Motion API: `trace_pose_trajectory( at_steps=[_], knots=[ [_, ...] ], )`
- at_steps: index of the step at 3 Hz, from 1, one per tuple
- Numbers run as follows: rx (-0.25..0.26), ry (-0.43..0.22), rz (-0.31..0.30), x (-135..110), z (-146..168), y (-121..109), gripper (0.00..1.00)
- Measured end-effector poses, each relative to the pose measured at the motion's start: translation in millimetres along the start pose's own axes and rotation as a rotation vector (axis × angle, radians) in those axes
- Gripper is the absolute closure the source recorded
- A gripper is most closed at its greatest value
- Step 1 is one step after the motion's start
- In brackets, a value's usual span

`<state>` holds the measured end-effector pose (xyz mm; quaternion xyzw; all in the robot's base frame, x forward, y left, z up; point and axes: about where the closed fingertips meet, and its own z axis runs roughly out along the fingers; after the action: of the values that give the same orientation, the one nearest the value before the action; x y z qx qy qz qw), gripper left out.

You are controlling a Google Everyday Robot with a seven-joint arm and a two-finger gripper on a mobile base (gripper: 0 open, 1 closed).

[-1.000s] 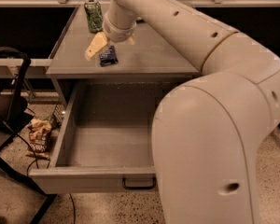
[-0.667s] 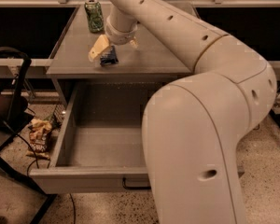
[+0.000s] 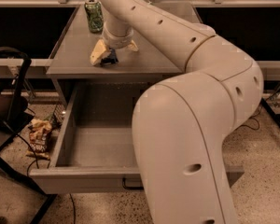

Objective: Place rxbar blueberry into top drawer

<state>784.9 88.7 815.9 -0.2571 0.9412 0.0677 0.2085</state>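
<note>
The rxbar blueberry (image 3: pixel 110 59), a small dark navy wrapper, lies on the grey cabinet top (image 3: pixel 74 55) near its front edge. My gripper (image 3: pixel 115 51) reaches down onto it from above. It is open, with one pale finger (image 3: pixel 99 54) left of the bar and the other (image 3: pixel 132 45) to its right. Only the bar's front end shows below the fingers. The top drawer (image 3: pixel 65 139) is pulled out wide below the cabinet top and holds nothing. Its black pull handle (image 3: pixel 129 185) shows on the front panel. My arm hides the drawer's right part.
A green soda can (image 3: pixel 93 15) stands upright at the back left of the cabinet top, behind the gripper. A snack bag (image 3: pixel 39 137) lies on the floor left of the drawer. A black stand (image 3: pixel 9 92) with cables is further left.
My arm's big links have swung to the left in view. The gripper has stayed over the bar at the same spot on the cabinet top. The drawer has not moved.
</note>
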Motion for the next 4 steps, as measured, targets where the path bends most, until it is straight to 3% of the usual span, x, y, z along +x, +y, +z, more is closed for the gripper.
trace_pose_trajectory(
  at_steps=[3, 4],
  knots=[
    [0.0, 0.0, 0.0, -3.8, -8.0, 0.1, 0.94],
    [0.0, 0.0, 0.0, -7.3, -15.6, 0.3, 1.0]
  ],
)
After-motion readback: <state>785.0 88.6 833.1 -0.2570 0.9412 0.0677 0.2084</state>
